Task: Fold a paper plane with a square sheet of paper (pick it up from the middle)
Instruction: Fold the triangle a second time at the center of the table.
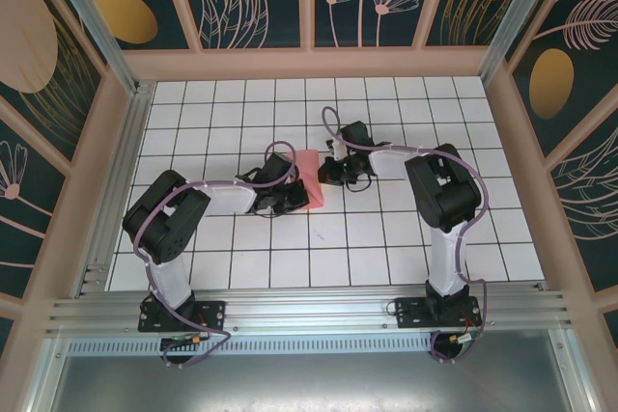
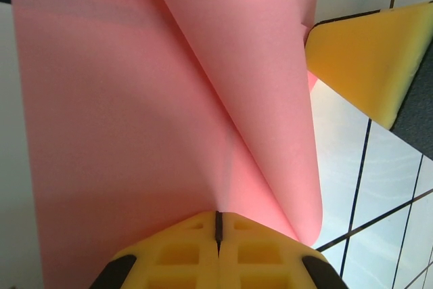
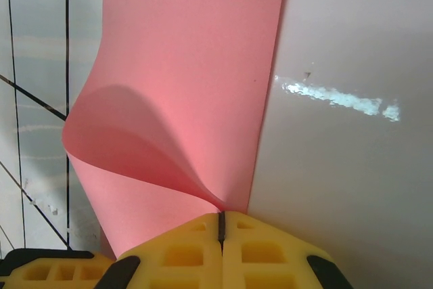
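The salmon-pink square sheet of paper (image 1: pixel 309 178) is bent over on itself between the two grippers at the table's middle. My left gripper (image 1: pixel 293 198) is shut on one edge of the sheet. In the left wrist view its yellow jaws (image 2: pixel 218 225) pinch the paper (image 2: pixel 135 113), which curls into a loose fold to the right. My right gripper (image 1: pixel 335 173) is shut on the opposite side. In the right wrist view the paper (image 3: pixel 196 59) rises from the closed jaws (image 3: pixel 220 225) with a rounded fold at the left. No paper plane shape has formed.
The white tiled table (image 1: pixel 386 238) stretches around both arms, ringed by a wooden frame (image 1: pixel 309 63) and a metal rail (image 1: pixel 309 311) at the near edge. A yellow finger of the other gripper (image 2: pixel 365 65) sits close by in the left wrist view.
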`<action>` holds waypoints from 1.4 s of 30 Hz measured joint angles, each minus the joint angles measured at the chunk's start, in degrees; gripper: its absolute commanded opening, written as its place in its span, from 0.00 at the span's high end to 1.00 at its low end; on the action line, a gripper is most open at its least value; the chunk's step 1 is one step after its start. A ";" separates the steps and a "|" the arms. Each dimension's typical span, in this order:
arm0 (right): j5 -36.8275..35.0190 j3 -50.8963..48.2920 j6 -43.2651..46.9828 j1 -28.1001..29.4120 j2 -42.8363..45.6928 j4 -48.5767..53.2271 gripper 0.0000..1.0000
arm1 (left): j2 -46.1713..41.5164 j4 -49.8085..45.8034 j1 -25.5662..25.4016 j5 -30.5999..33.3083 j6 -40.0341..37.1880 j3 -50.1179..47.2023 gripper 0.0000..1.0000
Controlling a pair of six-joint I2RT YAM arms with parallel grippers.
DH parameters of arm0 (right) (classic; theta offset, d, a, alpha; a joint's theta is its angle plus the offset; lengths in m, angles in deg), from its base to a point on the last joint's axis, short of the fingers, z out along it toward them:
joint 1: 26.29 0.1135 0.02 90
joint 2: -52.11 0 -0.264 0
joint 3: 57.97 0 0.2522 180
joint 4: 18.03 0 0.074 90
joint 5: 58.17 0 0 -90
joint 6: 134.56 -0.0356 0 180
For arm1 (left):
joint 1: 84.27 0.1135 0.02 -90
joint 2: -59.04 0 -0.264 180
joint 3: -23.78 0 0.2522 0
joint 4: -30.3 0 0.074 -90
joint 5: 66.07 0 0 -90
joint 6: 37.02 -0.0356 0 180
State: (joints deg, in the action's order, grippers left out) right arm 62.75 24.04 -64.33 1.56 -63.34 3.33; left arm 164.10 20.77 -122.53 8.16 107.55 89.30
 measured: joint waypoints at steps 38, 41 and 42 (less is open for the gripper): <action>-1.42 2.21 1.49 0.63 -1.18 1.95 0.98 | 2.67 -1.70 0.00 9.25 2.84 10.47 0.99; -1.51 2.21 1.49 0.63 -1.18 1.95 0.98 | 3.04 -2.78 0.00 10.34 2.95 10.62 0.99; -1.51 2.23 1.49 0.66 -1.18 1.95 0.98 | 3.17 -3.06 0.00 10.60 2.95 10.71 0.99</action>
State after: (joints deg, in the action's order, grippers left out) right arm 61.24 26.27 -62.84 2.22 -64.53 5.28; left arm 167.27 17.71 -122.53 18.76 110.50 100.01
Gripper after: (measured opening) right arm 0.047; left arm 0.047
